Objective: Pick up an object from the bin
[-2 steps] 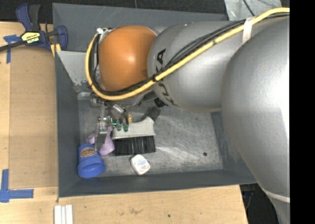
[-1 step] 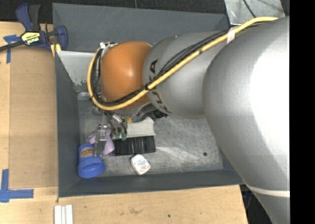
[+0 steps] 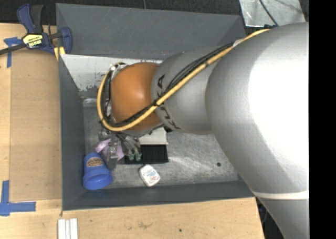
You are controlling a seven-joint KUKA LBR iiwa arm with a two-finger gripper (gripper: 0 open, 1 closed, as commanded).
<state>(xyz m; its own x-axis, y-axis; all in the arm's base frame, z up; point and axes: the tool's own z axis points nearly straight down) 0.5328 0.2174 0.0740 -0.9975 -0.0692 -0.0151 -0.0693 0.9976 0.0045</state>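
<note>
My gripper [image 3: 119, 145] is low in the bin's front left part, mostly hidden under the arm's orange cover. A pale purple thing [image 3: 109, 148] lies right at it, and whether the gripper holds it cannot be told. A blue cup-shaped thing [image 3: 96, 172] with a round label on its end lies just left and in front, near the bin's front left corner. Right of the gripper lies a flat black block [image 3: 155, 154], with a white flat thing [image 3: 158, 137] behind it. A small white oval container [image 3: 150, 175] rests in front of the block.
The arm and its orange cover hide the middle and right of the bin. A yellow cable loops round the cover. Bare grey floor shows at the front right, and the bin's sloped walls close in on the left and front.
</note>
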